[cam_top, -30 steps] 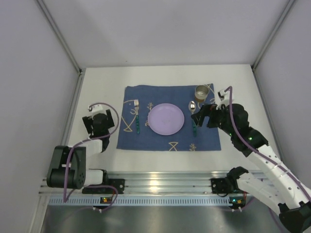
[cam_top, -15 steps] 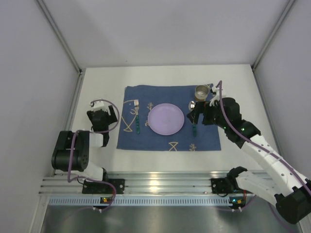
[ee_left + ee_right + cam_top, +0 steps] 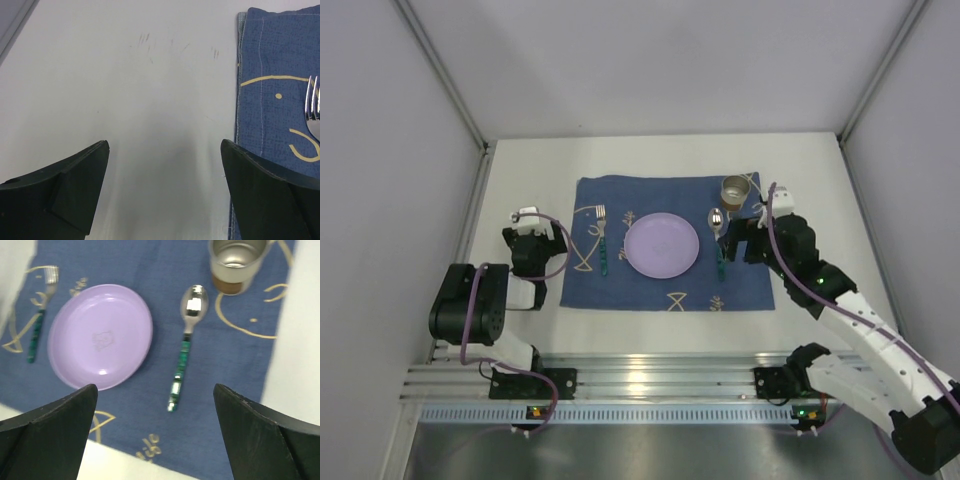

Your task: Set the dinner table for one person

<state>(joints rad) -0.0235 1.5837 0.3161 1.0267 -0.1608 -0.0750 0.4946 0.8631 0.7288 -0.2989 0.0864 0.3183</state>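
The white dinner table (image 3: 530, 170) holds a dark blue cloth (image 3: 665, 285) with pale fish drawings. On the cloth lie a lilac plate (image 3: 662, 244), a fork (image 3: 602, 240) to its left, a green-handled spoon (image 3: 717, 235) to its right and a metal cup (image 3: 735, 190) beyond the spoon. My right gripper (image 3: 155, 387) is open and empty above the cloth's near right part, with the spoon (image 3: 187, 335), plate (image 3: 100, 335) and cup (image 3: 235, 262) ahead of it. My left gripper (image 3: 164, 145) is open and empty over bare table, left of the cloth (image 3: 280, 100).
Grey walls enclose the table on the left, back and right. The fork's tines (image 3: 313, 110) show at the right edge of the left wrist view. An aluminium rail (image 3: 650, 385) with both arm bases runs along the near edge.
The left arm has moved slightly away from its base, its gripper staying left of the cloth. The right gripper has lowered slightly near the spoon. Both stay open and empty.
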